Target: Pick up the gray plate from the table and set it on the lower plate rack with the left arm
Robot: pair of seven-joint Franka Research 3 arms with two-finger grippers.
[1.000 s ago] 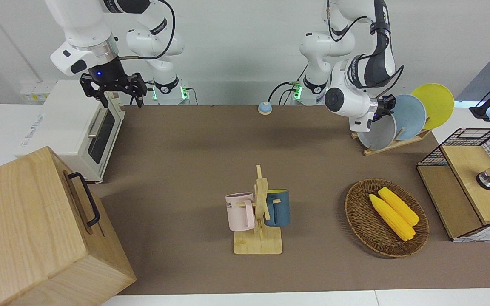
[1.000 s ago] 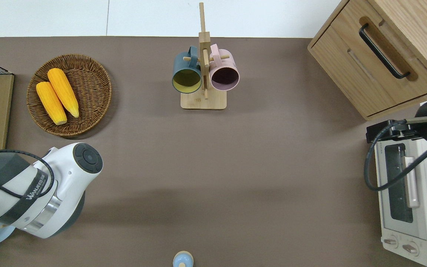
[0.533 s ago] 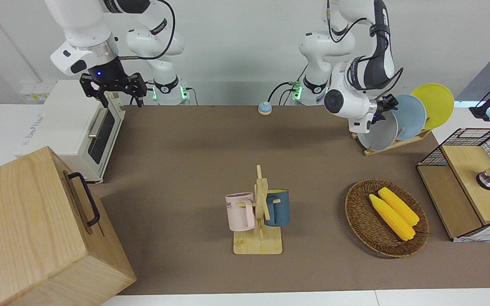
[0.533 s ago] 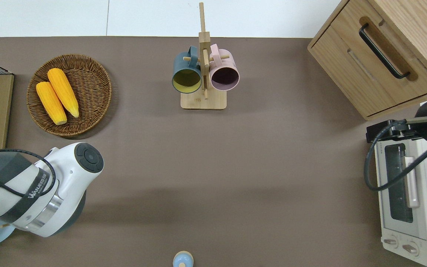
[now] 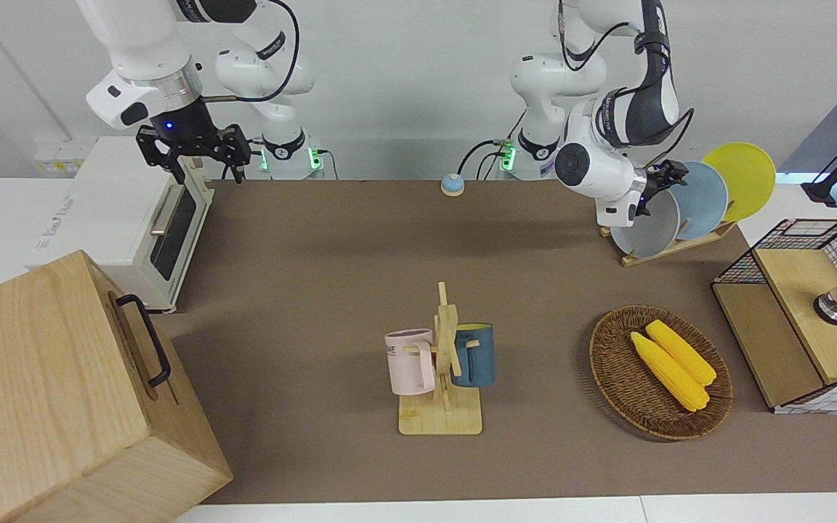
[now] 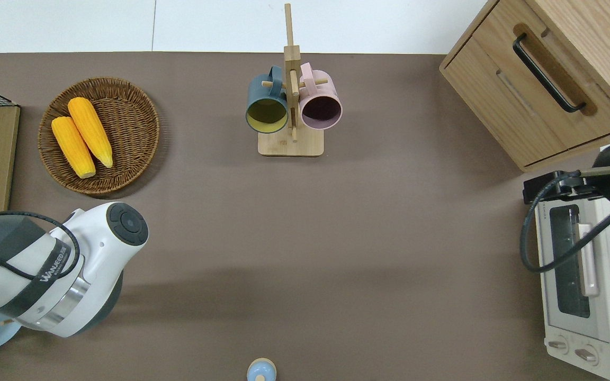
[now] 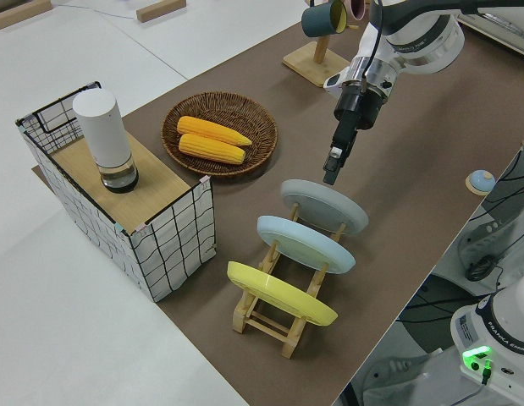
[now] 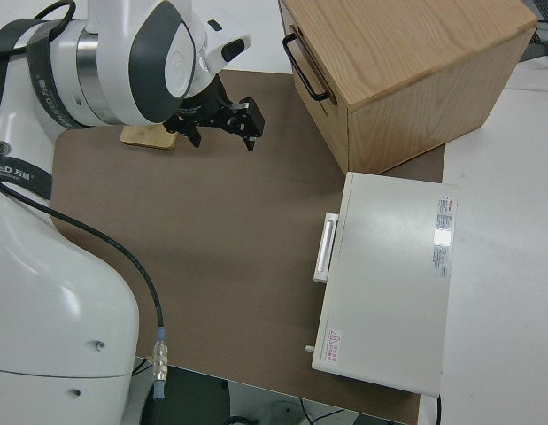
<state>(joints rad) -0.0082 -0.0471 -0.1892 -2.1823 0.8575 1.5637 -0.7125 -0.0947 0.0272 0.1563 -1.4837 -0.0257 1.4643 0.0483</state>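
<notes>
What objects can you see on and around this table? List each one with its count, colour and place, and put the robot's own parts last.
Round pale gray plate: 1, gray, standing in the rack slot nearest the robots.
Round sky-blue plate: 1, blue, middle slot.
Round yellow plate: 1, yellow, slot farthest from the robots.
Light-wood plate rack: 1, at the left arm's end.
Round wicker basket: 1, brown, holding the corn.
Corn cobs: 2, yellow, in the basket.
Wooden mug stand: 1, mid-table.
Mugs: 2, pink and dark blue, hung on the stand.
White toaster oven: 1, at the right arm's end.
Wooden drawer box: 1, beside the oven.
Left gripper: black, just above the gray plate.
Right arm: parked.
</notes>
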